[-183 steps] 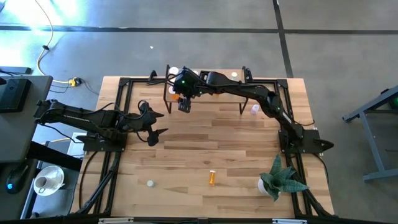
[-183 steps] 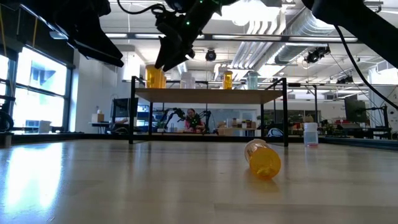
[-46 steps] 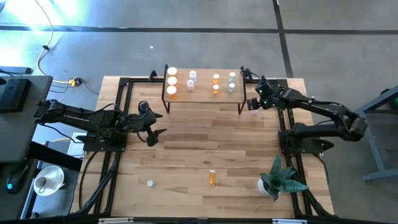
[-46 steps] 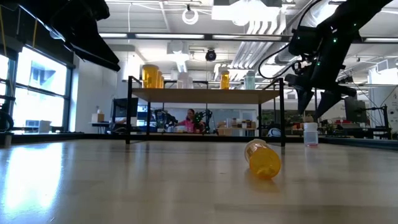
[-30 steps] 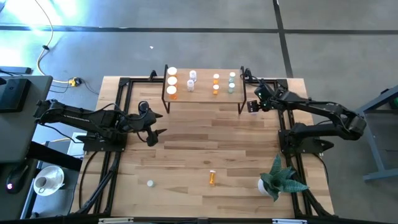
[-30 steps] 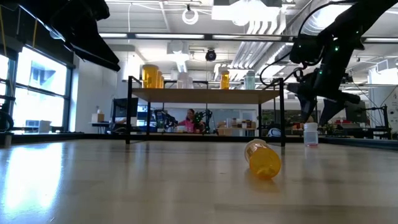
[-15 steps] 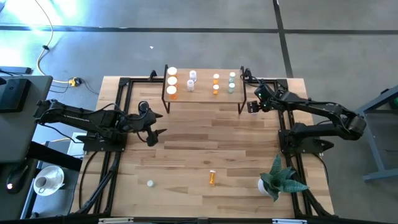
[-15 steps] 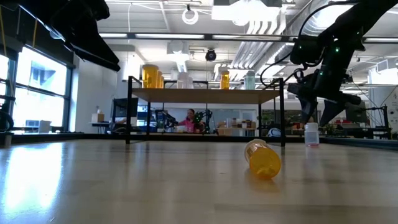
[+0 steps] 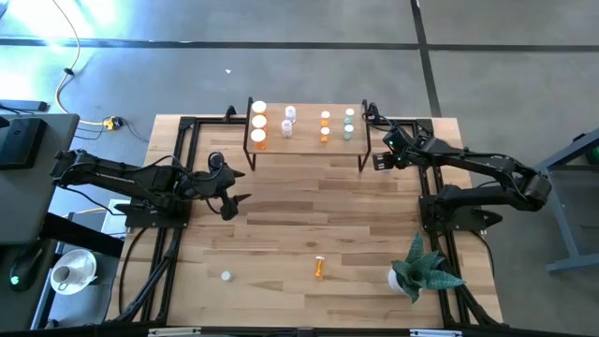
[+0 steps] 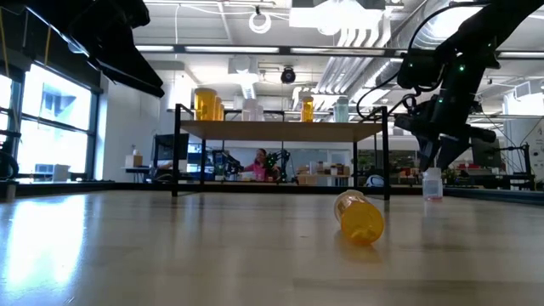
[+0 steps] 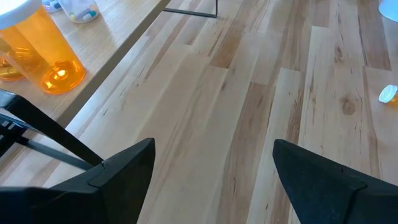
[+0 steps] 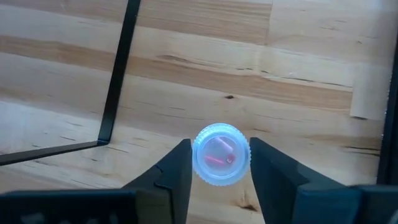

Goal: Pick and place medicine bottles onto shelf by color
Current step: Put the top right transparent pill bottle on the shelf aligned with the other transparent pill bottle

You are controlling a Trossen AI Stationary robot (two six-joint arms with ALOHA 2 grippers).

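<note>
Right claw [image 12: 219,163] pinched on clear bottle [image 12: 221,154], upright on tabletop [image 9: 309,211] just beside shelf [image 9: 304,140] leg. Tip: lift straight up, clear leg before swinging over shelf. Left claw [image 11: 211,165] wide open, empty, waiting mid-tabletop.

Right tool [image 12: 220,163]: lowered, fingers closed against both sides of a vial. Left tool [image 11: 211,171]: raised, fingers spread, idle.
</note>
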